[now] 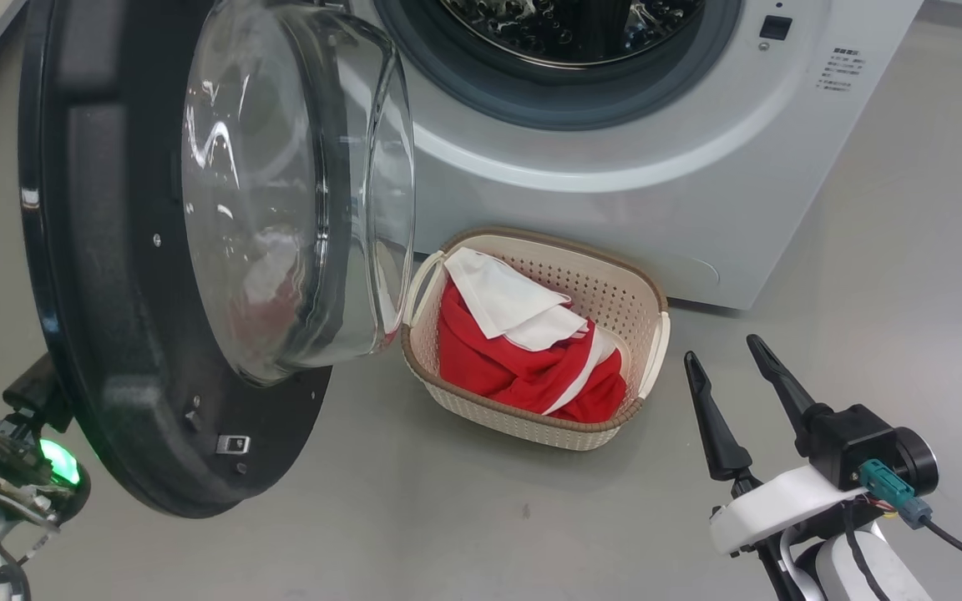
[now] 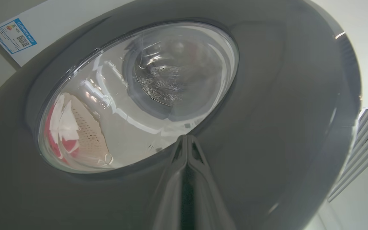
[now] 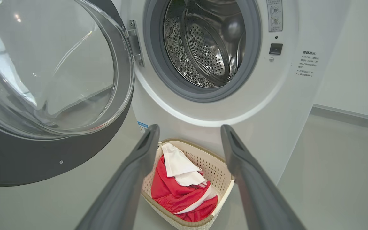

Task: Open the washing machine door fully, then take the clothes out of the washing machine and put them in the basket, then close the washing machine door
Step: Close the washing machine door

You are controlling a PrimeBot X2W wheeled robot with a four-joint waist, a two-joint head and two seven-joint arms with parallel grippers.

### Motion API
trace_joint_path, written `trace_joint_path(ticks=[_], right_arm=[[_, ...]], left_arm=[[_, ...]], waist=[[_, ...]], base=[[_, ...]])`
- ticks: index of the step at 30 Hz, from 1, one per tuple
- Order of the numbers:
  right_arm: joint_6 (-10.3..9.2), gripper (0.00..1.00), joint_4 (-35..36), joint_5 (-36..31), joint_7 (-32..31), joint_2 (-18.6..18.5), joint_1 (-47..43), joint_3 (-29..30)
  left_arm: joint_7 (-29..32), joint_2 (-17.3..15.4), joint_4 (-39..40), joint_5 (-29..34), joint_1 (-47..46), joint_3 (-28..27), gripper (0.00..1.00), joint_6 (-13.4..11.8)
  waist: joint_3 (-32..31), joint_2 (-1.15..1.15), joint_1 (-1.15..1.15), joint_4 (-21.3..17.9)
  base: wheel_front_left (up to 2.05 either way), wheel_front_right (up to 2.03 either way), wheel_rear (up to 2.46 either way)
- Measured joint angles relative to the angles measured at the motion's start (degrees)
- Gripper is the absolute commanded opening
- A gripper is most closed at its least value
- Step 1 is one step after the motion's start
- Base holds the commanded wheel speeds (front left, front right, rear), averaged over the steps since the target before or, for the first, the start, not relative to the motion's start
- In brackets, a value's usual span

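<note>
Clothes [image 1: 523, 359], red with white stripe, sit in the cream perforated basket [image 1: 560, 242] before the white front-loading washing machine [image 1: 615, 209]. My shut, empty left claw [image 2: 187, 137] leans on its glossy black round door [image 1: 113, 376]; right claw [image 1: 721, 348] gapes empty. Slick door, tip could skid off.

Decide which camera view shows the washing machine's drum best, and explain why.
The right wrist view: it looks straight into the drum, showing its perforated steel wall. The head view cuts it off at the top edge; the left wrist view gives a warped glimpse through the door glass.
</note>
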State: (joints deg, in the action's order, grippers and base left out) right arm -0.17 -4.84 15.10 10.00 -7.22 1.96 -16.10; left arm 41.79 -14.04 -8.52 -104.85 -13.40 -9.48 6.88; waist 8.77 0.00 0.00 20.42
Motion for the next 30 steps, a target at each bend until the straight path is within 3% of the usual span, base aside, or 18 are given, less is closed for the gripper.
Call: trace_joint_path(ticks=[30], right_arm=[[-0.51,1.0,-0.75,1.09,2.0,1.85,2.69,-0.4]], left_arm=[[3.53,4.49,10.5,0.47,5.2,2.77,0.0,0.0]], waist=[[2.74,0.0,0.0,-14.71]], base=[[0.0,0.0,0.0]])
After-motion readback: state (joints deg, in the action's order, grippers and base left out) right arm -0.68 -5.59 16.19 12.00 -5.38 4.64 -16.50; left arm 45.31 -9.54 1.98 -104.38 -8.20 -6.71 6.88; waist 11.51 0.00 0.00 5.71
